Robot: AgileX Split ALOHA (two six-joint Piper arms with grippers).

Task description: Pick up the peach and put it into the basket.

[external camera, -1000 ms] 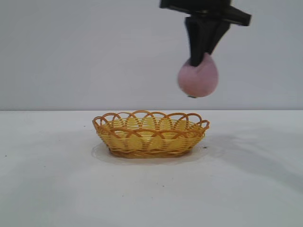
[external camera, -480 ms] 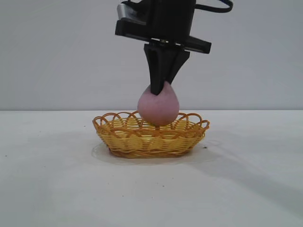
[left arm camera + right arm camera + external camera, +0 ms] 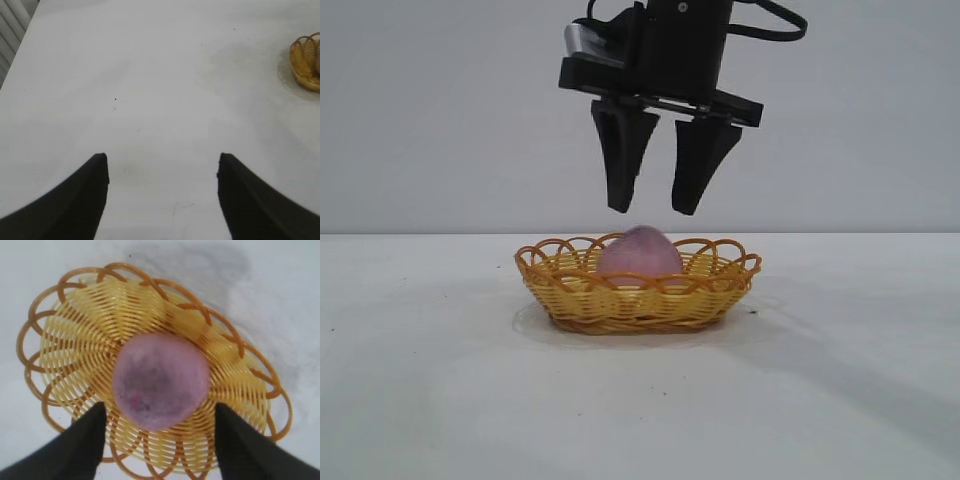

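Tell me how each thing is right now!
peach: lying loose inside the basket
basket: upright on the table, holding the peach
right gripper: open, above the peach, not touching
left gripper: open, empty, away from the basket
table: bears the basket

The peach is a dull pink-mauve, rounded lump with a matte, faintly speckled skin and a darker smudge on its upper face. It lies inside the basket, near the middle of the woven floor, its top rising above the rim. The basket is a shallow oval of yellow-orange wicker with a looped, scalloped rim of darker orange. It stands upright and level, and is clearly wider than the peach it holds.
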